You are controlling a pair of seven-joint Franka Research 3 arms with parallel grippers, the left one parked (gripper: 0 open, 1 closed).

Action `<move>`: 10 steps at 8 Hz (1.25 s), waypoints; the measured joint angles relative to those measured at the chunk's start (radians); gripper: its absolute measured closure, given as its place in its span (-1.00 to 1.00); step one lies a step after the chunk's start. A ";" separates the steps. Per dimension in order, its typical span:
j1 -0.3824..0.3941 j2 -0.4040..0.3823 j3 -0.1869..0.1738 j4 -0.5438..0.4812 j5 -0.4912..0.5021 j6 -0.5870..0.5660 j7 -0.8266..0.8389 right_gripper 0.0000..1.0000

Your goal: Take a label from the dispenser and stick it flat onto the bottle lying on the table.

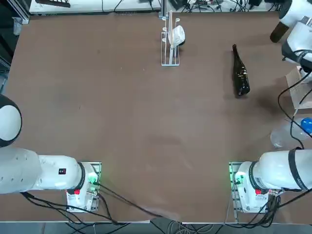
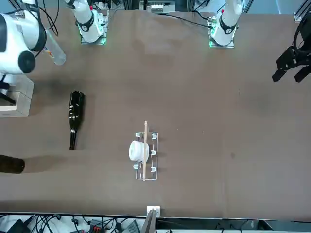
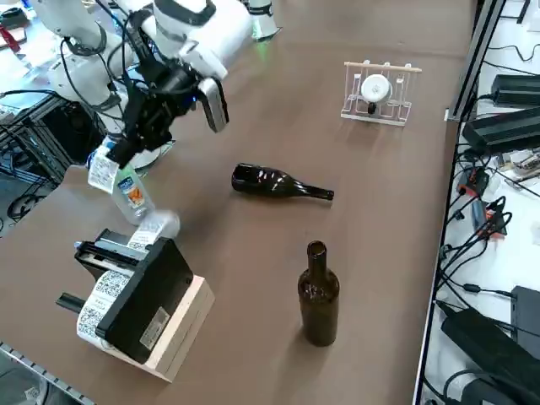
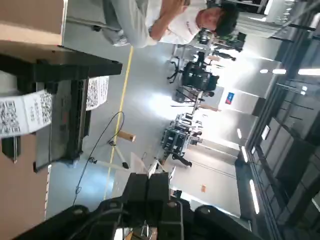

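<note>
"How's the claw, live?"
"Right gripper [image 3: 121,157]: fingers closed, and a printed white label [image 3: 102,172] looks pinched at the tips, up over the worktop's [image 3: 253,321] right side, by the clear bottle [image 3: 133,196]."
"Handling?"
"Light, limp, probably sticky-backed; it could curl or cling to a finger. I'd grip a narrow margin at one edge, leaving the adhesive free."
"And the target?"
"Dark bottle [image 3: 272,181], lying towards the worktop's far right corner, neck to the far edge. Glass: smooth, breakable, likely to roll. Lay the label along the broad body, clear of the tapering shoulder, pressing gently from the middle out."
</note>
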State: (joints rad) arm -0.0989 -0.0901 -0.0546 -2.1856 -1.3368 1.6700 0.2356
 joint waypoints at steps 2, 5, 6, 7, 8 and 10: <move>0.000 -0.035 -0.005 0.086 0.095 -0.003 -0.170 0.96; 0.006 -0.032 -0.001 0.228 0.310 -0.056 -0.284 0.96; 0.015 -0.023 0.003 0.250 0.366 -0.064 -0.287 0.96; 0.031 -0.012 0.006 0.265 0.421 -0.066 -0.287 0.96; 0.050 0.001 0.007 0.285 0.477 -0.067 -0.286 0.96; 0.094 0.021 0.011 0.333 0.589 -0.069 -0.286 0.96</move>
State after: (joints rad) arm -0.0048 -0.0695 -0.0439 -1.8521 -0.7478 1.6008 -0.0509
